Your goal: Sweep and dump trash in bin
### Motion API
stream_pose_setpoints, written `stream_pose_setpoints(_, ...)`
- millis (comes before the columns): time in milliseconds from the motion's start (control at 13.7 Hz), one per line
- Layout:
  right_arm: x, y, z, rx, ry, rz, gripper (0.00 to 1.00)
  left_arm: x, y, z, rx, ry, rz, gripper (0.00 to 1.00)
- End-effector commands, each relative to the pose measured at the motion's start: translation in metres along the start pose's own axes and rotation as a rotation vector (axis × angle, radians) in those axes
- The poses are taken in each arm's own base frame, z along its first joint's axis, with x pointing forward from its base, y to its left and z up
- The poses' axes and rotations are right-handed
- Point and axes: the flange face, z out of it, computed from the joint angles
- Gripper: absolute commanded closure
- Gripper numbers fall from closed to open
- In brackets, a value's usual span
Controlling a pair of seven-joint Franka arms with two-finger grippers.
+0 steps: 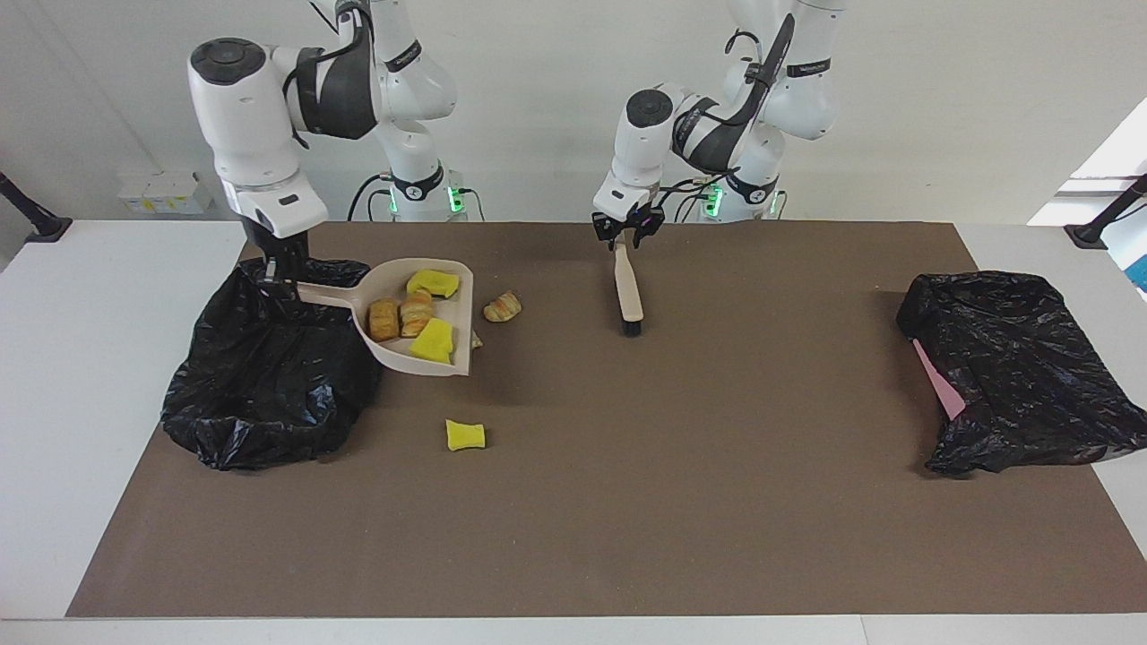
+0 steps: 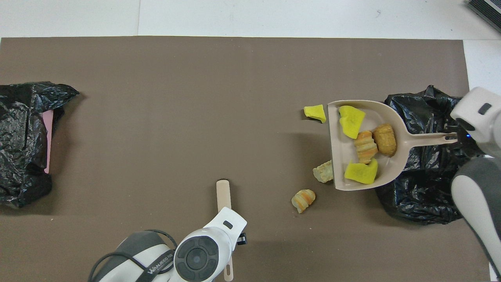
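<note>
My right gripper is shut on the handle of the beige dustpan, held over the rim of the black-bagged bin. In the pan lie two yellow sponge chunks and two bread lumps. Loose trash stays on the mat: a yellow chunk, a bread lump, and a tan lump half hidden by the pan. My left gripper is at the handle end of the brush, whose bristle end rests on the mat.
A second black bag with a pink edge lies at the left arm's end of the table. The brown mat covers most of the white table. In the overhead view the bin sits under the dustpan handle.
</note>
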Motion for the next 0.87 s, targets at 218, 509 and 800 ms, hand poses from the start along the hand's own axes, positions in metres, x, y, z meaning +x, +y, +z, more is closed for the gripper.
stream_pose_setpoints(218, -0.087, -0.020, 0.004, 0.010, -0.057, 0.074, 1.00, 0.100, -0.034, -0.054, -0.062, 0.071, -0.067, 0.00)
stream_pose_setpoints(509, -0.107, -0.031, 0.011, 0.067, -0.119, 0.296, 1.00, 0.169, -0.075, -0.082, -0.059, 0.063, -0.028, 0.00)
stream_pose_setpoints(800, -0.142, -0.050, 0.032, 0.230, -0.148, 0.581, 1.00, 0.225, -0.150, -0.133, -0.069, 0.087, 0.053, 0.00)
